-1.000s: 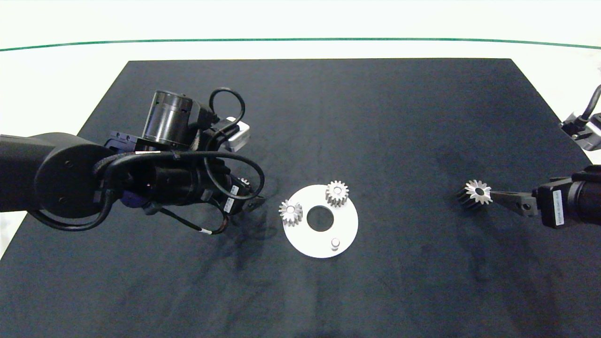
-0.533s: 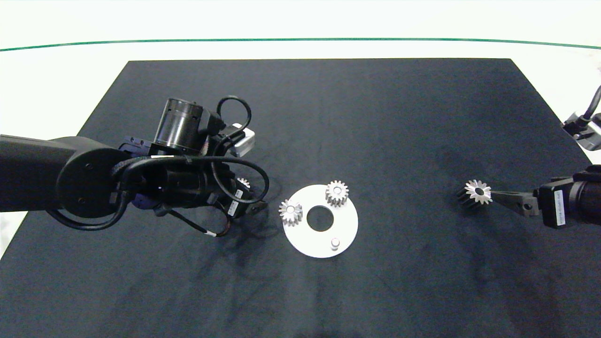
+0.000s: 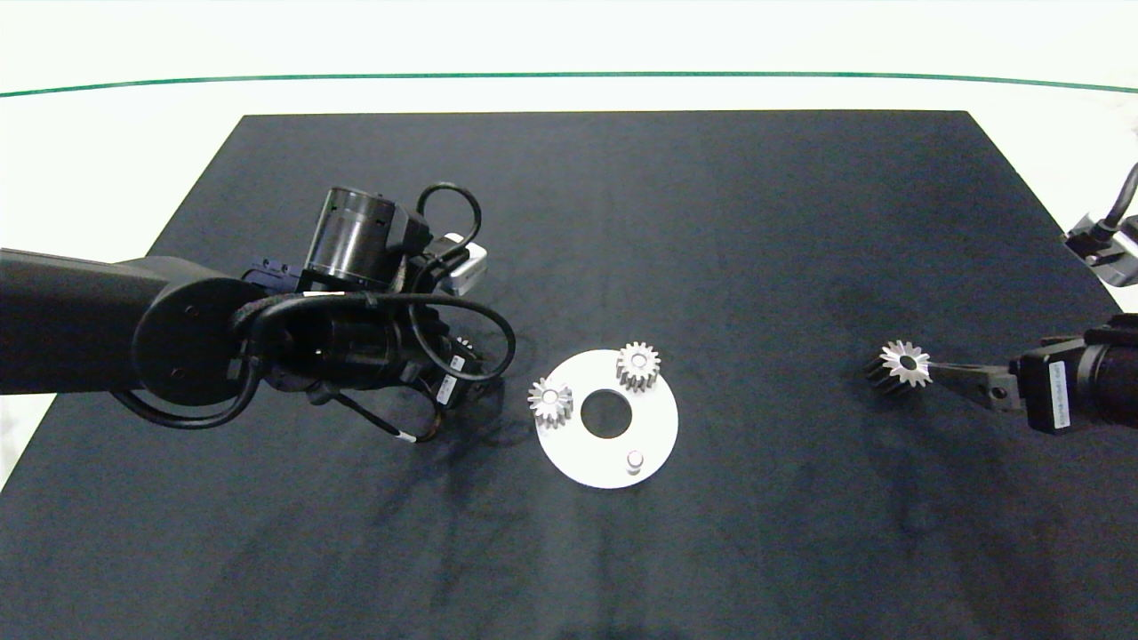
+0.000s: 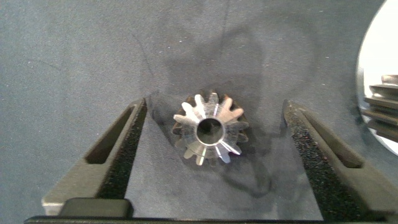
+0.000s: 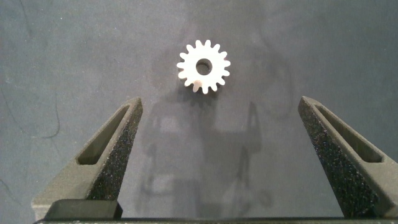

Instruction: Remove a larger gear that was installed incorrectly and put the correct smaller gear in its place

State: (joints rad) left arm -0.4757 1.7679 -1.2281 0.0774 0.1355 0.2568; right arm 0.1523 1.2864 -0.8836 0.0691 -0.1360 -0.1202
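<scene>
Black mat (image 3: 622, 222); larger gear (image 3: 902, 364) off disc (image 3: 653, 440), lying ahead of wide-open right gripper (image 5: 221, 158); left gripper (image 4: 214, 155) spread wide around smaller gear (image 4: 209, 129); pick-up step; next: close, carry to free peg (image 3: 635, 460).

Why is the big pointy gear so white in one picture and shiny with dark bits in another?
In the right wrist view the larger gear faces the light flat on, so glare washes it white; in the head view the same gear shows dark sides too, and a soft shadow beside it on the black mat.
</scene>
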